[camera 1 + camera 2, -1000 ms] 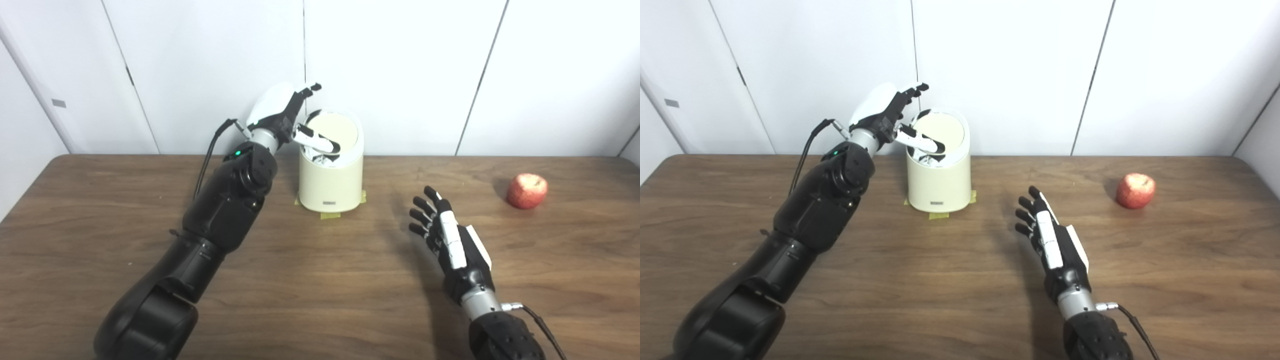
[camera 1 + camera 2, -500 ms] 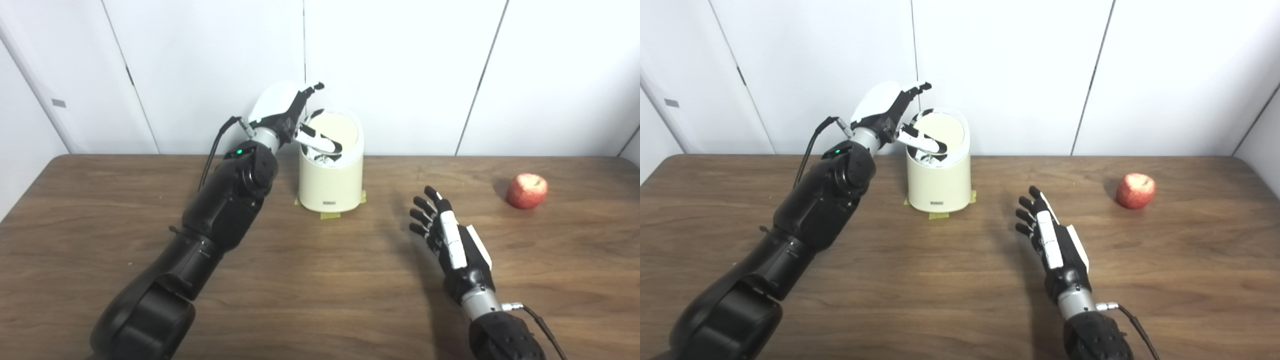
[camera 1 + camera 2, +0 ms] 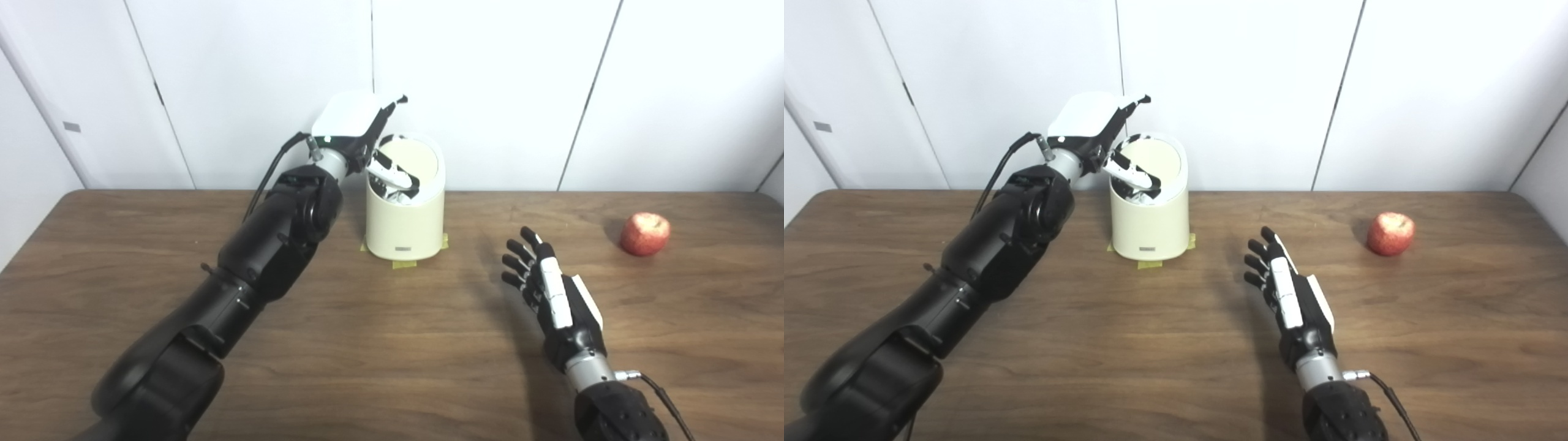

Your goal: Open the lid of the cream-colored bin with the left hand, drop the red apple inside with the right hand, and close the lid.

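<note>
Since a second ago our left hand [image 3: 358, 131] has rolled at the 10 o'clock rim of the cream-colored bin [image 3: 405, 214], thumb hooked inside tipping the lid [image 3: 410, 158] open, while our right hand [image 3: 551, 294] waits spread and the red apple [image 3: 645, 233] sits untouched at 3 o'clock.

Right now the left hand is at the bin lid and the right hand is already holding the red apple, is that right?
Not quite. The right hand is open and empty; the red apple lies apart from it on the table, as the left eye view shows. The left hand is at the bin lid.
</note>
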Robot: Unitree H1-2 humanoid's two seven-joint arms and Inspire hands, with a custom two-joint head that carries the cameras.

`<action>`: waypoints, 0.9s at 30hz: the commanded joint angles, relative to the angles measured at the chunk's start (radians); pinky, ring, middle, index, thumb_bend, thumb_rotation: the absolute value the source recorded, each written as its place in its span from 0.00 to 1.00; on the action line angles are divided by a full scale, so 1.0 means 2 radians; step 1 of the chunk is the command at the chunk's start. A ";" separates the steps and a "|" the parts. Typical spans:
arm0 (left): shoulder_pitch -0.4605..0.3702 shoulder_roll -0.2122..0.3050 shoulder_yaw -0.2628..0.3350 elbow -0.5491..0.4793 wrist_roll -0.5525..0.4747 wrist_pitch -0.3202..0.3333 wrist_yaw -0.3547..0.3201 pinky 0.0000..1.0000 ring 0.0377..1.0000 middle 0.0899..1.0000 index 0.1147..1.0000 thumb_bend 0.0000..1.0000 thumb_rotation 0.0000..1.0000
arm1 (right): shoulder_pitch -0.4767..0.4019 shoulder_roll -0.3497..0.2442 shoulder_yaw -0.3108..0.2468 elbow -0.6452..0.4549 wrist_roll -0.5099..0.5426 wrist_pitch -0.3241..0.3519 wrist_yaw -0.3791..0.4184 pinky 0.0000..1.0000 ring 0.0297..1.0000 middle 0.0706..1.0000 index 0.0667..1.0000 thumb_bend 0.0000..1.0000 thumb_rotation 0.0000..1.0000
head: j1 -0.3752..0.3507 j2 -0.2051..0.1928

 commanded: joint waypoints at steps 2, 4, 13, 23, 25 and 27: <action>-0.012 0.006 0.004 -0.009 0.007 0.004 -0.011 0.78 0.86 0.89 0.91 0.96 0.00 | -0.015 0.001 -0.002 -0.018 0.002 -0.014 -0.001 0.85 0.89 0.91 0.96 0.52 1.00 | 0.000 0.000; -0.010 0.003 0.013 -0.017 0.001 0.008 -0.012 0.78 0.86 0.88 0.91 0.95 0.00 | -0.015 0.001 -0.002 -0.019 0.002 -0.013 -0.001 0.86 0.89 0.91 0.96 0.52 1.00 | 0.000 0.000; 0.035 -0.049 0.147 -0.092 -0.106 -0.002 0.058 0.65 0.75 0.77 0.79 0.74 0.02 | -0.014 0.002 -0.008 -0.027 0.008 -0.006 -0.002 0.87 0.90 0.91 0.95 0.50 1.00 | -0.003 0.003; 0.090 -0.088 0.243 -0.252 -0.213 0.044 0.055 0.68 0.74 0.73 0.75 0.47 0.21 | -0.016 -0.006 -0.013 -0.030 0.011 0.000 0.000 0.86 0.89 0.91 0.95 0.51 1.00 | -0.001 0.004; 0.103 -0.091 0.246 -0.273 -0.223 0.053 0.054 0.68 0.73 0.74 0.76 0.44 0.35 | -0.017 -0.008 -0.013 -0.031 0.008 0.000 -0.002 0.84 0.88 0.90 0.93 0.49 1.00 | -0.002 0.005; 0.126 -0.092 0.250 -0.304 -0.234 0.064 0.050 0.68 0.73 0.74 0.76 0.44 0.42 | -0.018 -0.010 -0.016 -0.034 0.008 0.004 -0.004 0.84 0.89 0.90 0.92 0.49 0.99 | -0.002 0.007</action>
